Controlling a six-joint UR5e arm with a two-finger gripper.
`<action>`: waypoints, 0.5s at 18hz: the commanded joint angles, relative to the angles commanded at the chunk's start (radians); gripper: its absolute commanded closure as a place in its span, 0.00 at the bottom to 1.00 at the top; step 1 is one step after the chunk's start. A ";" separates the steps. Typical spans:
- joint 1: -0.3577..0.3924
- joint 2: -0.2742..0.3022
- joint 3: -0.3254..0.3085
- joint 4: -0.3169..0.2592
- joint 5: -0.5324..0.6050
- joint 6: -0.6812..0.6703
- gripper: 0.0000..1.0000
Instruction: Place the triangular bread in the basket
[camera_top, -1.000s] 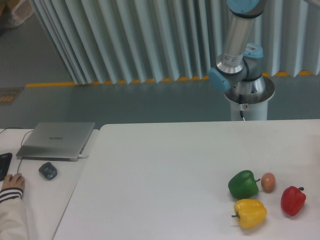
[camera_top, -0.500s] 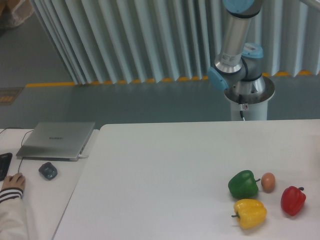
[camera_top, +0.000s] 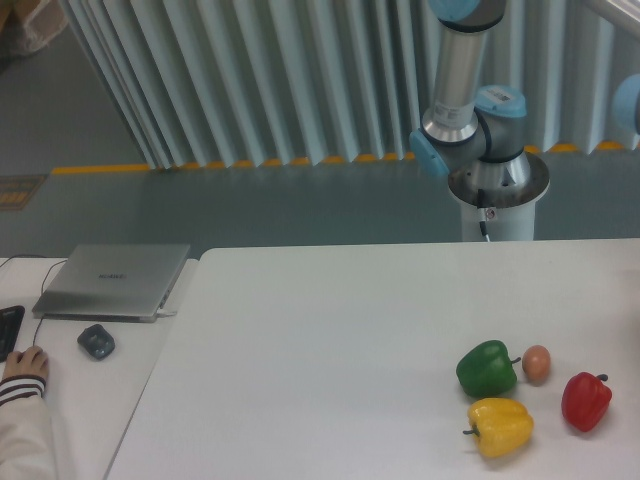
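The triangular bread is out of view, and no basket shows either. Only the arm's base and lower links show behind the white table; the upper arm rises out of the top of the frame. The gripper is out of view.
A green bell pepper, a small brown egg, a red bell pepper and a yellow bell pepper sit at the table's front right. A closed laptop, a mouse and a person's hand are on the left desk.
The arm's lower link has swung slightly left about the base. A further arm joint has come into view at the right edge. The peppers and egg have not moved.
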 joint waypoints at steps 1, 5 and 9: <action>-0.015 0.009 -0.009 -0.012 0.000 -0.033 0.00; -0.086 0.044 -0.035 -0.035 0.002 -0.120 0.00; -0.161 0.060 -0.049 -0.069 0.015 -0.204 0.00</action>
